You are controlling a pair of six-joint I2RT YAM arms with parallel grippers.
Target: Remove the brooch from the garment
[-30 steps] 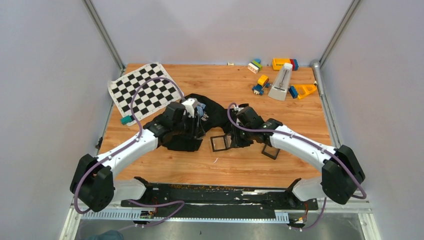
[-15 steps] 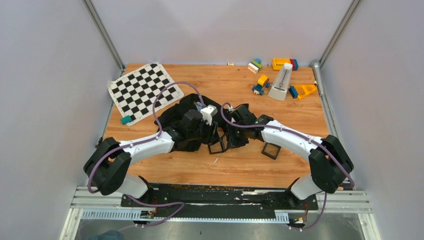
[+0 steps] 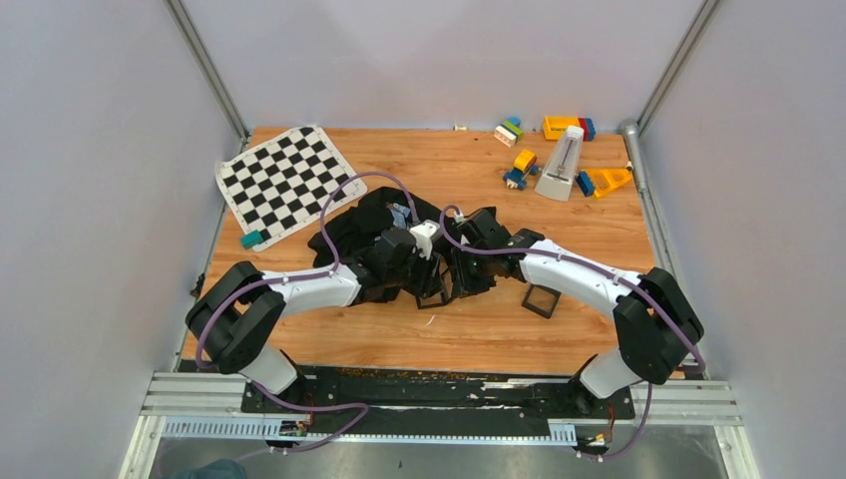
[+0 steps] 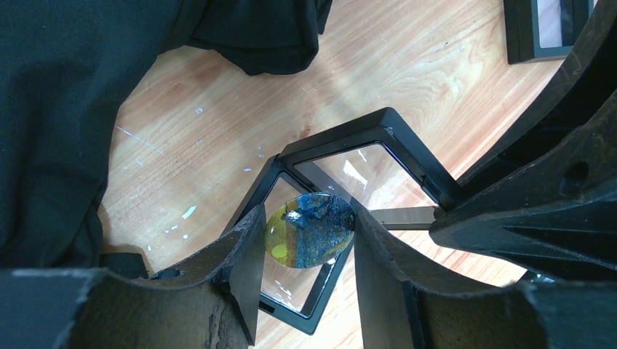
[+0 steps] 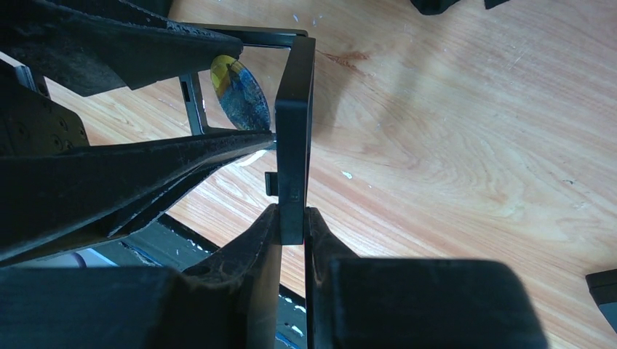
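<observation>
The brooch [image 4: 311, 229] is a small round disc with a blue and yellow face. My left gripper [image 4: 307, 222] is shut on it, edge to edge, just off the garment. It hangs between the two open leaves of a black square frame [image 4: 378, 123]. My right gripper [image 5: 292, 218] is shut on one leaf of that frame [image 5: 295, 131] and holds it upright above the table. The brooch also shows in the right wrist view [image 5: 240, 94]. The garment [image 3: 364, 225] is a crumpled black T-shirt behind and left of both grippers [image 4: 65, 109].
A second black frame [image 3: 540, 299] lies on the wood right of the right gripper. A chequered mat [image 3: 287, 180] and a teal block [image 3: 251, 239] are at the left. Toy blocks and a white metronome [image 3: 561, 165] are at the back right.
My left gripper has moved right, off the garment, to the frame held by my right gripper. The right gripper has barely moved.
</observation>
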